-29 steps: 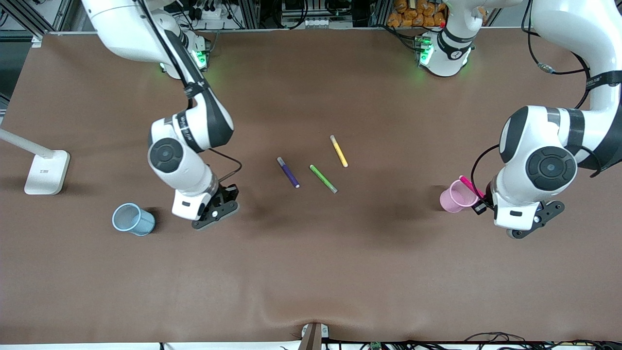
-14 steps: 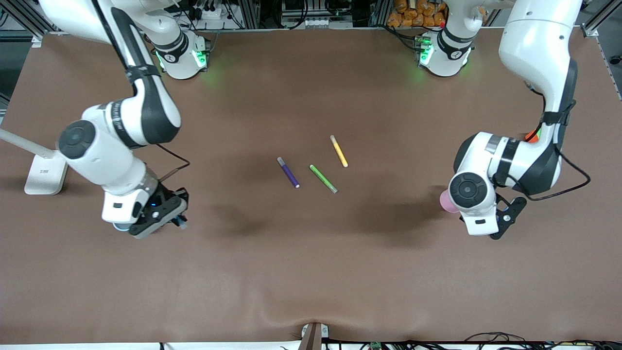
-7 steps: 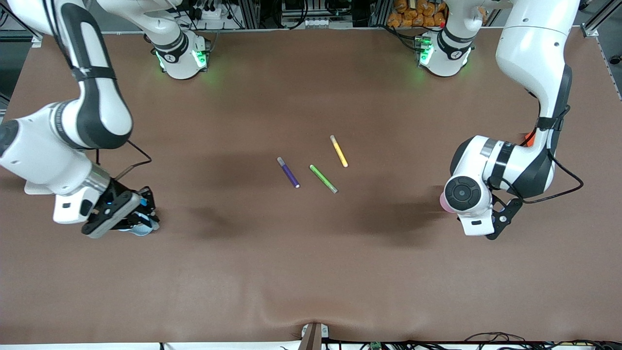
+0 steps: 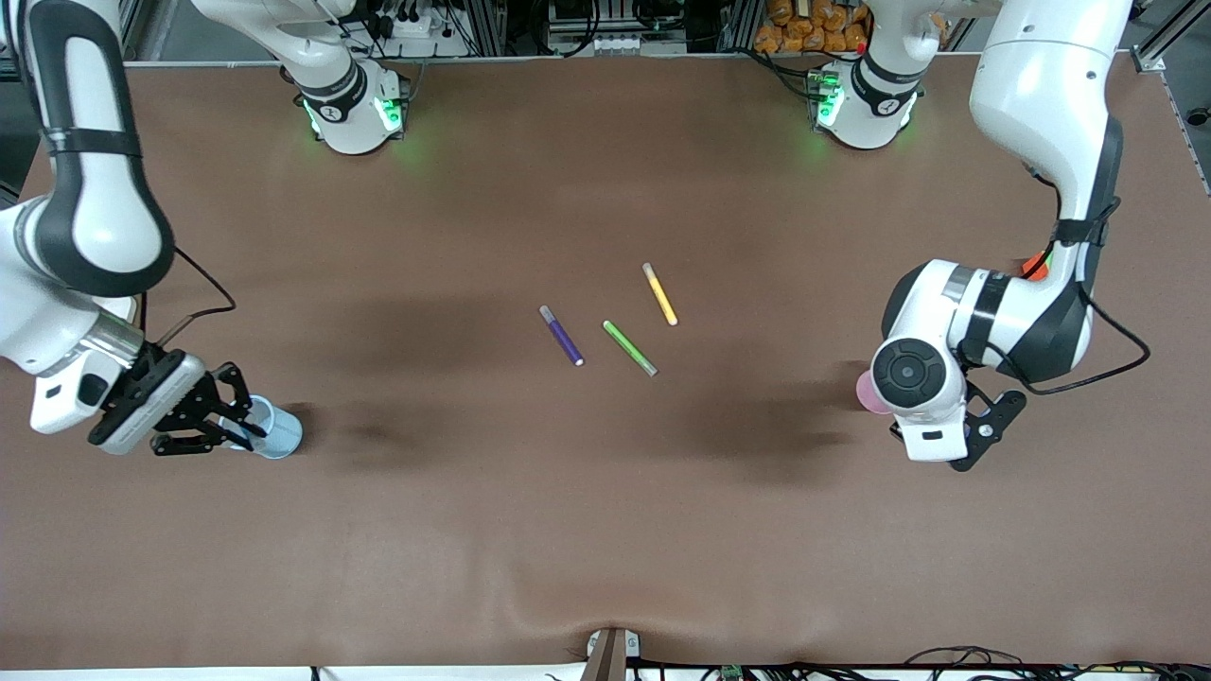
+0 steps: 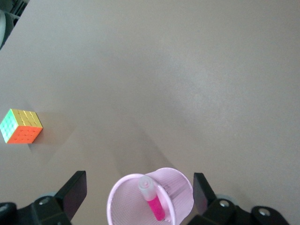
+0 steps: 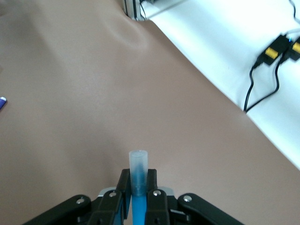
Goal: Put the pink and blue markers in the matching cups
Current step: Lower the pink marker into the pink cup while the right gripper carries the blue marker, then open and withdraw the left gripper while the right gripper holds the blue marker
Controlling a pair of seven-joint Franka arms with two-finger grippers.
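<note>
The light blue cup (image 4: 275,432) stands near the right arm's end of the table. My right gripper (image 4: 227,422) is tilted beside it, well above its rim. In the right wrist view it (image 6: 137,180) is shut on the blue marker (image 6: 139,169), pale cap pointing out past the fingertips; the cup is out of that view. The pink cup (image 4: 863,392) is mostly hidden under my left hand (image 4: 932,416). In the left wrist view the pink marker (image 5: 153,200) leans inside the pink cup (image 5: 180,185), pale cap up. My left gripper (image 5: 138,187) is open, its fingers apart on either side of the cup.
A dark purple pen (image 4: 561,335), a green pen (image 4: 629,347) and a yellow pen (image 4: 659,294) lie mid-table. A colour cube (image 5: 21,125) sits near the pink cup; in the front view it (image 4: 1037,268) peeks out by the left arm.
My right gripper has carried the blue marker toward the right arm's end of the table and now nears the blue cup. My left hand has stayed over the pink cup, shifting slightly.
</note>
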